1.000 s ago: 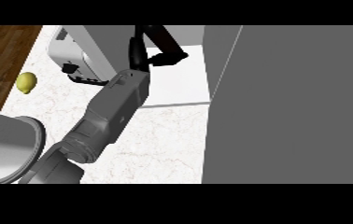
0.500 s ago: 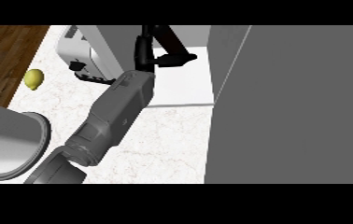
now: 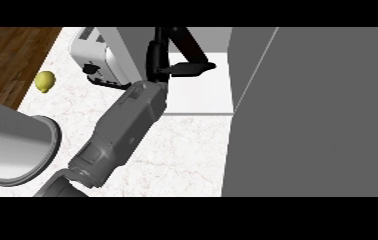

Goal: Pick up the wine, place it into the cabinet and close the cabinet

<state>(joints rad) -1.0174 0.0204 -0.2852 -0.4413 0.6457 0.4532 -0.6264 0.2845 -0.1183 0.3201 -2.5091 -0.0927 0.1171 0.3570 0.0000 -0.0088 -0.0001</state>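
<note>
1. One forearm [image 3: 122, 131] shows, rising from the counter's [image 3: 184, 154] near-left corner to its far edge. As it enters on the left, I take it for the robot's left arm. The right hand is not in view.
2. The left hand [image 3: 164, 64] sits at the mouth of the cabinet [image 3: 199, 91], above the pale shelf at the counter's far edge. It is black against a dark shape, and I cannot tell whether it is spread, pressed together or clasped round something.
3. That dark slanted shape [image 3: 184, 41] lies against the hand and leans toward the far left. It may be the wine, which would put the bottle inside the cabinet opening, but the outline is too merged with the hand to be sure. No bottle stands anywhere on the counter.
4. The cabinet door [image 3: 303, 109] is a broad grey panel along the counter's right edge. It is swung wide open, presumably so the arm can reach the shelf unhindered.
5. My judgement is that the placing step is at or near its end and the closing is not yet done.
6. A toaster [image 3: 96, 59] stands at the far-left corner, close to the forearm. A lemon [image 3: 46, 81] and a grey pot [image 3: 26, 144] lie along the left edge, so drawing the arm back calls for care there.
</note>
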